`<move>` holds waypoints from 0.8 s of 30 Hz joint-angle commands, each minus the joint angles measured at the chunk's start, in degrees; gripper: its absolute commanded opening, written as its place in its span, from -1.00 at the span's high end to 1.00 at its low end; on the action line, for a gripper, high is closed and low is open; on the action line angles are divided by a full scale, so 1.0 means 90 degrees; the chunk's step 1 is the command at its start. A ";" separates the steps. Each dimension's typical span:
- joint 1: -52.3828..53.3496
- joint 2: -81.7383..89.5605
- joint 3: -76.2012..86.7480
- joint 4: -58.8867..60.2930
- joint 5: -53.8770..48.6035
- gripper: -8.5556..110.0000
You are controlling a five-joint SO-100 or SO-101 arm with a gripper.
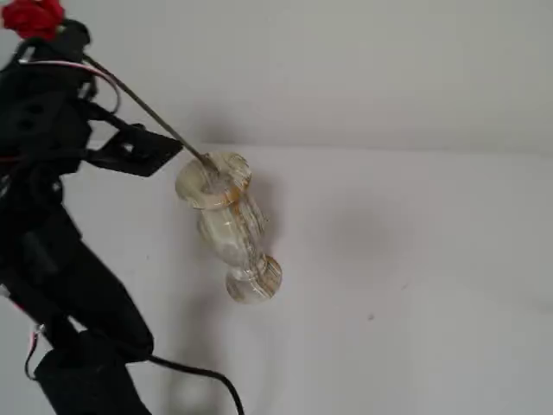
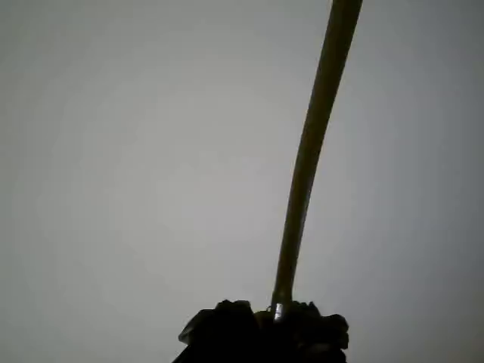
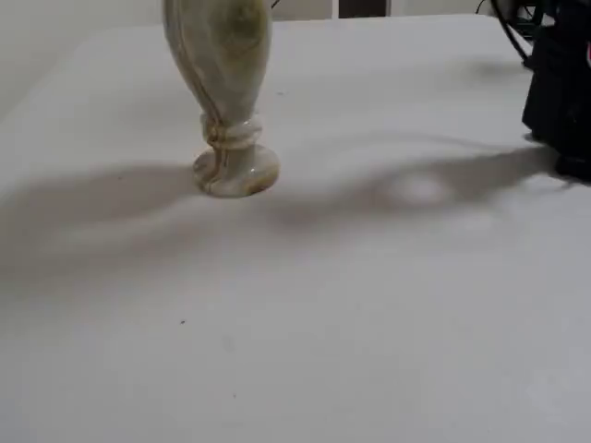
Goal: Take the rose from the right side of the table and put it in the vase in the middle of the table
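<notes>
Fixed views: both showed the vase (image 1: 226, 226) standing up on the table (image 1: 415, 259); only one showed the rose (image 1: 34, 17).
Rose: the red bloom was high at the top left in a fixed view, up by the arm (image 1: 60, 251). Its thin stem slanted down to the vase's rim.
Stem tip: it looked just inside the mouth of the vase, not far down.
Wrist view: the stem rose from a dark clump at the bottom edge, against plain grey.
Gripper (image 1: 60, 39): it seemed to be clenched on the stem just under the bloom, but dark parts hid the fingers, so I cannot tell for sure.
Done: the rose was off the table and its end had reached the vase.
Left: slide the stem deeper, then let go.
Vase inside: only the stem tip showed; nothing else could be seen in it.
</notes>
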 commanded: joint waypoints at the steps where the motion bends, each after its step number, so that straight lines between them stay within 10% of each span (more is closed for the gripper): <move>1: 0.0449 -0.0098 -0.0244 -0.0176 0.0312 0.86; 11: 0.1064 -0.0469 -0.0244 0.0176 0.0342 0.79; 24: 0.1562 0.0137 -0.0244 0.1240 -0.1396 0.05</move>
